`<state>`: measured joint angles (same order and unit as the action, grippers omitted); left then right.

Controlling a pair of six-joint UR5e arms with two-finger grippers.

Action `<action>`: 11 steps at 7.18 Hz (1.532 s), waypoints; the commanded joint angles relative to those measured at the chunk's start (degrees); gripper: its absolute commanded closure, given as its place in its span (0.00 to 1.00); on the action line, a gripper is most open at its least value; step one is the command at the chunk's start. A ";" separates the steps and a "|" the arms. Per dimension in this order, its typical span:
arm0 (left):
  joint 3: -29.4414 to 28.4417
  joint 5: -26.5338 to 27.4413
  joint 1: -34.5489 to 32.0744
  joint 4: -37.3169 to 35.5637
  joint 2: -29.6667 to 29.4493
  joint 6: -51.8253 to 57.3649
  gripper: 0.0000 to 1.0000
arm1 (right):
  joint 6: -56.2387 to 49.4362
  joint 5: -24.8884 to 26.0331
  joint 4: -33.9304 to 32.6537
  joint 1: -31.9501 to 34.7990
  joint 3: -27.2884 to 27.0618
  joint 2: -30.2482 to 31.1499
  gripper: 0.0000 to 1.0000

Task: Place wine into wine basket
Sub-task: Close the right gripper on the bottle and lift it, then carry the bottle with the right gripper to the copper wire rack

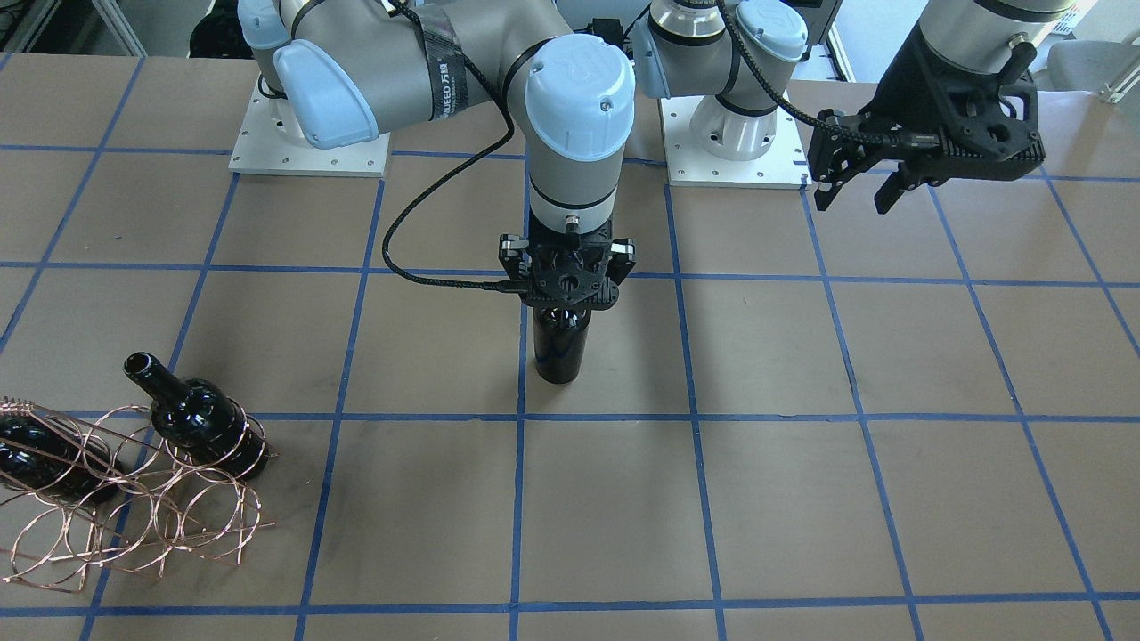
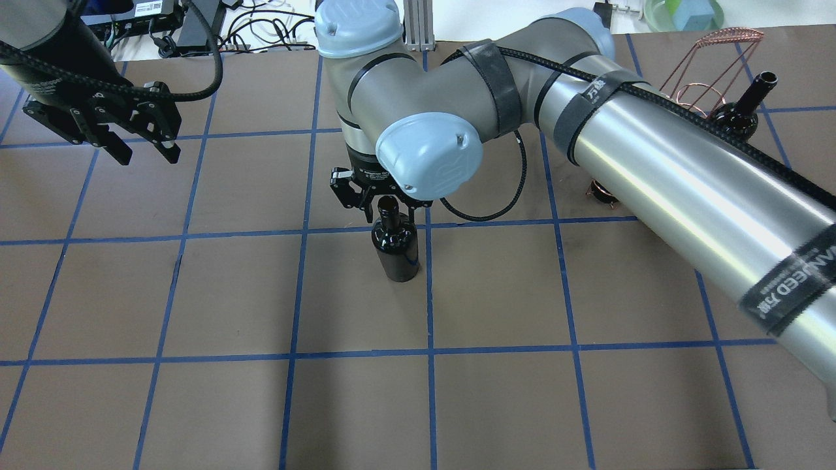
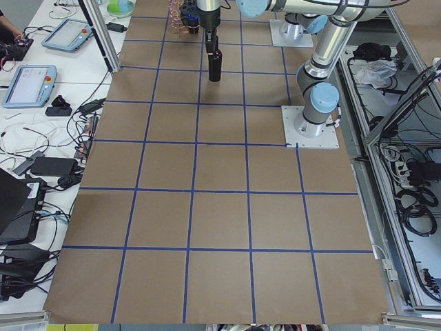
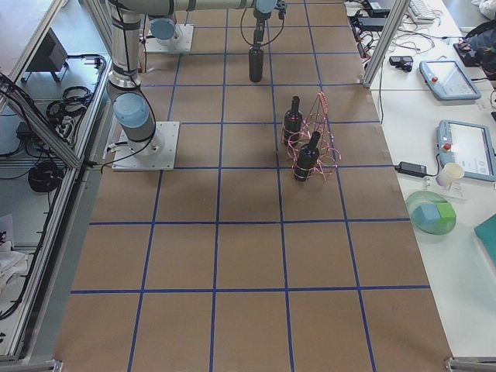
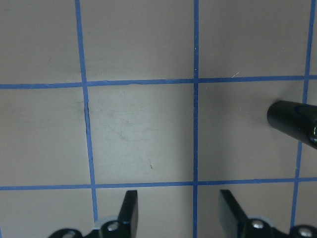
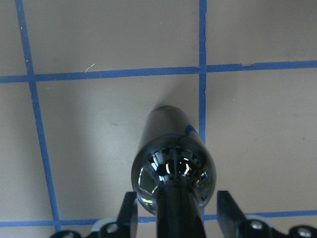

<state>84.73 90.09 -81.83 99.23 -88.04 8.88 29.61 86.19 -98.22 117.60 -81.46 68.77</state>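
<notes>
You are seeing the glossy, near-black cylindrical glass wine (image 2: 396,254) standing upright directly below your right gripper (image 6: 177,198), its neck pointing up between fingers that are straddling it with gaps showing. Your left gripper (image 5: 178,194) is hanging spread wide.

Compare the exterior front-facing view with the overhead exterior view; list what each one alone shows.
Front-facing only: most of the copper wire rack with two black glass bottles in it. Overhead only: the neck of the upright glossy black wine bottle between the right end effector's open fingers; a green dish. Both: that bottle mid-table, the open, empty left end effector.
</notes>
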 commanded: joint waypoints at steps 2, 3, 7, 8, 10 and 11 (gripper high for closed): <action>0.00 0.09 0.00 0.00 0.06 0.00 0.36 | -0.69 -1.02 0.22 -0.53 -0.10 0.05 0.93; 0.00 0.09 0.00 0.00 0.06 0.00 0.36 | -0.87 -2.93 0.22 -0.88 -0.10 0.13 1.00; 0.26 0.00 -0.09 0.00 0.06 0.00 0.36 | -6.82 -2.52 2.94 -3.42 0.16 1.27 1.00; 0.52 0.09 -0.09 0.00 0.23 0.00 0.36 | -9.89 -1.91 4.17 -4.91 0.25 2.84 1.00; 0.53 0.00 -0.09 0.00 0.24 0.00 0.36 | -17.43 -1.11 10.82 -10.52 0.60 7.67 1.00; 0.53 0.00 -0.09 -0.09 0.24 0.00 0.36 | -22.70 1.24 13.55 -13.85 0.69 10.48 1.00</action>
<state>85.23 90.10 -81.91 99.19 -87.82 8.88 13.08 85.34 -88.49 107.79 -80.91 75.77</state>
